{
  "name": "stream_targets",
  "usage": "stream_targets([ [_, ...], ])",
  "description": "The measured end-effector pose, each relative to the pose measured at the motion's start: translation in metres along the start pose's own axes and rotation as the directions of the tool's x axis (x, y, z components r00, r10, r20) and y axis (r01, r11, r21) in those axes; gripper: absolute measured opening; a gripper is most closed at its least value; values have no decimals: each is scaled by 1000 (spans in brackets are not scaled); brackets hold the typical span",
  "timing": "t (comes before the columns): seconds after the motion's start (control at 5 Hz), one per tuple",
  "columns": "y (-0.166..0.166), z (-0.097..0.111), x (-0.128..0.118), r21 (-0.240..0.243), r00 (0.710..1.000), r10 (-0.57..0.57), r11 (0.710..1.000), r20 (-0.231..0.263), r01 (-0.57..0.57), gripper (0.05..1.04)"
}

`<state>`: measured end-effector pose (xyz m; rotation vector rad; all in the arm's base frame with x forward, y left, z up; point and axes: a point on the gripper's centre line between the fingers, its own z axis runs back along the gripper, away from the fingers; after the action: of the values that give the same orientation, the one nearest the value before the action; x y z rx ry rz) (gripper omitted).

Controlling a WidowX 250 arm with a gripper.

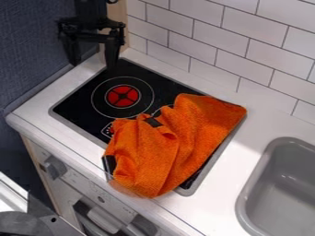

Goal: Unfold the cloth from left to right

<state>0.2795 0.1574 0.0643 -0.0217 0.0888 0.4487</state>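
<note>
The orange cloth (178, 143) lies bunched and creased over the right part of the black stovetop (80, 108), its lower end hanging a little past the counter's front edge. A fold runs along its left side, with dark patches near the top left and at the left edge. At the upper left, the gripper (92, 60) hangs above the stove's back left corner, well apart from the cloth. It stands open, its two fingers spread wide with nothing between them.
A grey sink (277, 184) is set into the white counter (230, 159) at the right. White tiles (203, 41) line the wall behind, and a dark blue panel (27, 60) stands at the left. Oven knobs (55, 167) line the front below the counter.
</note>
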Motion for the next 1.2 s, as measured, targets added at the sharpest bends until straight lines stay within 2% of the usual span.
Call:
stream_targets([
  [0.2,-3,-10,-6,-6,999,-6,1000,-38,6,999],
  [0.4,-18,-11,-27,-15,997,-45,999,-67,45,999],
  [0.6,-44,-4,-57,-56,995,-77,996,-62,74,999],
  [0.8,-68,-5,-86,-129,991,-97,988,-94,85,999],
  [1.0,-90,-16,-100,-146,988,-97,986,-119,79,999],
  [1.2,-110,-25,-111,-135,985,-123,985,-120,107,999],
])
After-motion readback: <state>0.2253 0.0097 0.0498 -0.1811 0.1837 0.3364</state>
